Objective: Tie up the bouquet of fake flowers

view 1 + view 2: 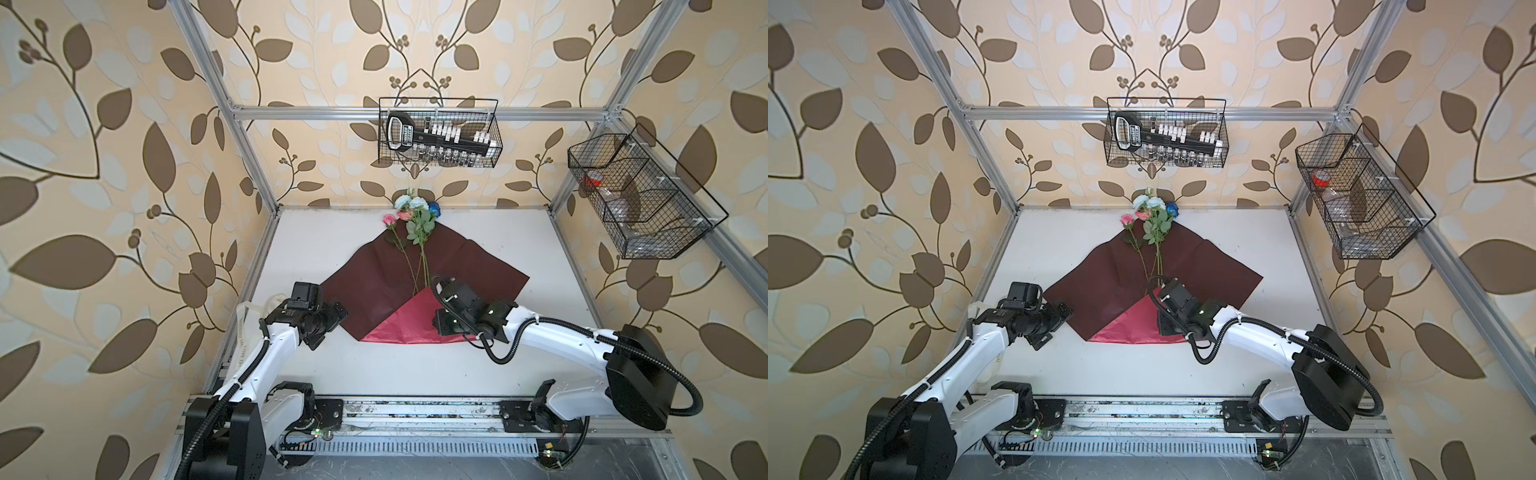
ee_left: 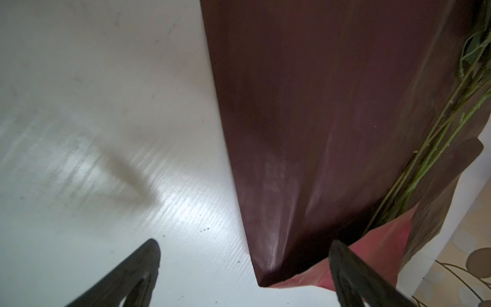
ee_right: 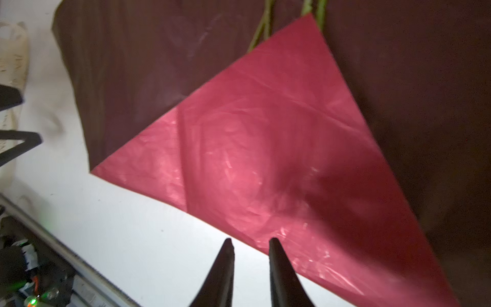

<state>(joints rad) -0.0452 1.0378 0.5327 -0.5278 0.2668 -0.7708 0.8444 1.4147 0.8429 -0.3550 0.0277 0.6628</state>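
The bouquet of fake flowers (image 1: pixel 415 224) (image 1: pixel 1154 224) lies at the back of the table, pink, pale-blue and dark-blue blooms pointing toward the far wall. Its thin green stems (image 2: pixel 435 148) (image 3: pixel 261 29) run down onto a dark red wrapping sheet (image 1: pixel 374 286) and under a bright red folded-up flap (image 1: pixel 409 324) (image 3: pixel 265 148). My left gripper (image 1: pixel 330 326) (image 2: pixel 244 243) stands wide open at the sheet's left corner, empty. My right gripper (image 1: pixel 444 326) (image 3: pixel 249 240) hovers over the flap's front edge, its jaws a narrow gap apart with nothing between them.
A cream printed ribbon (image 1: pixel 243 336) (image 3: pixel 13 53) lies along the table's left edge behind the left arm. A wire basket (image 1: pixel 440 133) with a tool set hangs on the back wall, another wire basket (image 1: pixel 640 199) on the right. Aluminium frame posts stand at the corners.
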